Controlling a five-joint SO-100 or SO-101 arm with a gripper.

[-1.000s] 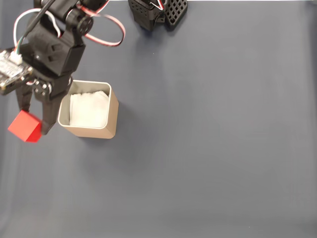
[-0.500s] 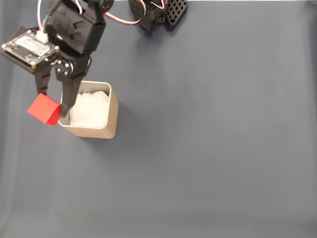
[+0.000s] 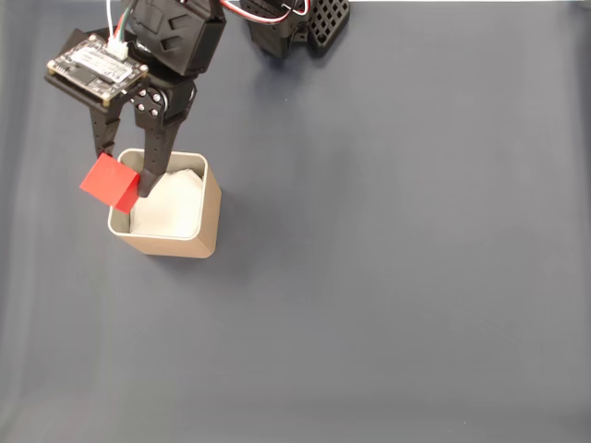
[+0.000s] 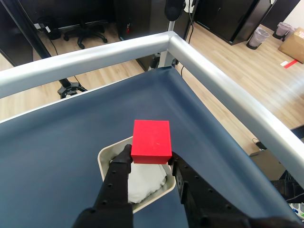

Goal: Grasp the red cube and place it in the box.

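The gripper clamps the red cube over the box rim's left edge, seemingly not centred; release remains.

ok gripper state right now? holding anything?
Gripper: closed on the red cube, held in the air over the left rim of the box in the fixed view, not released.

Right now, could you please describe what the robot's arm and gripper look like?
The arm is matte black plastic. Its gripper ends in two slim black jaws with visible screws. A bare circuit board is mounted on its side, and red and white cables loop near the top.
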